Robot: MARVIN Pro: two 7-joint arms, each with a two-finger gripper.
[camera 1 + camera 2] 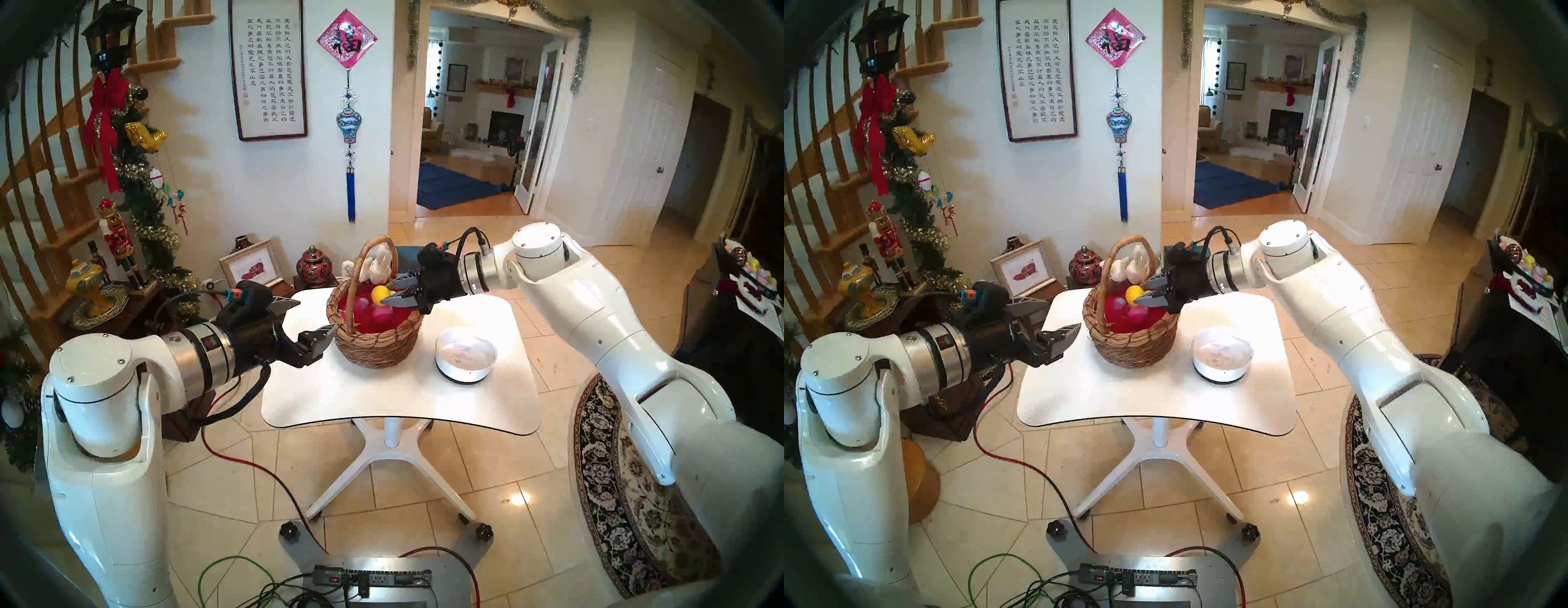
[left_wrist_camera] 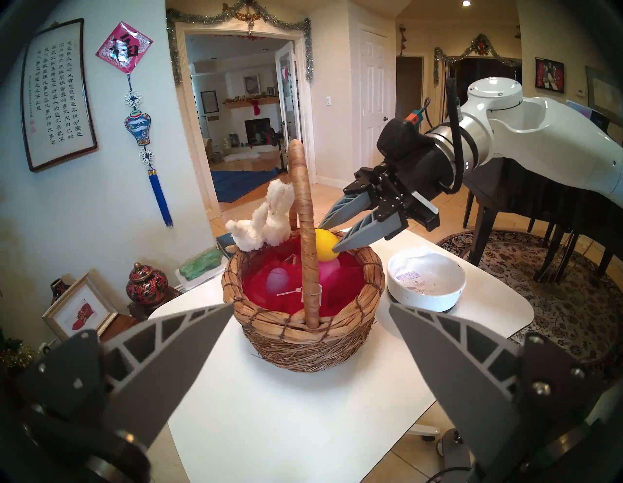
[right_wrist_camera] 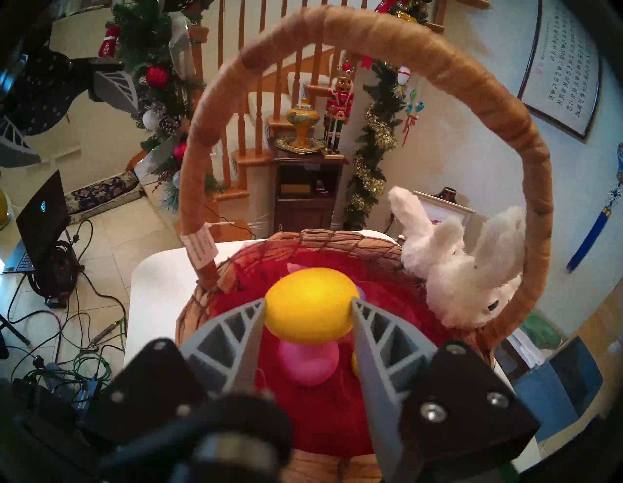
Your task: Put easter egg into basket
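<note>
White and rounded at its corners, the table (image 1: 382,407) stands on a tiled floor before a wall hung with a framed scroll (image 1: 268,68). On it sits the basket (image 1: 375,339), brown wicker with a red lining and a tall arched handle (image 3: 364,37); a white plush bunny (image 3: 462,270) clings to the handle's far side.

Reaching over the basket's rim, the right gripper (image 3: 308,317) is clenched on the yellow easter egg (image 3: 308,303), one grey finger pressed to each side of it. The egg hangs above the lining, just under the arch of the handle. Directly below the fingertips lies a pink egg (image 3: 308,364); another pale egg (image 2: 278,280) rests further in, beyond the tips.

Just outside the right fingers, nearer the robot, stands a low white bowl (image 1: 465,354), apart from the basket.

The left gripper (image 2: 310,312) hovers short of the basket with its fingers spread wide and nothing between them; the basket's near wall lies just ahead of their tips.
</note>
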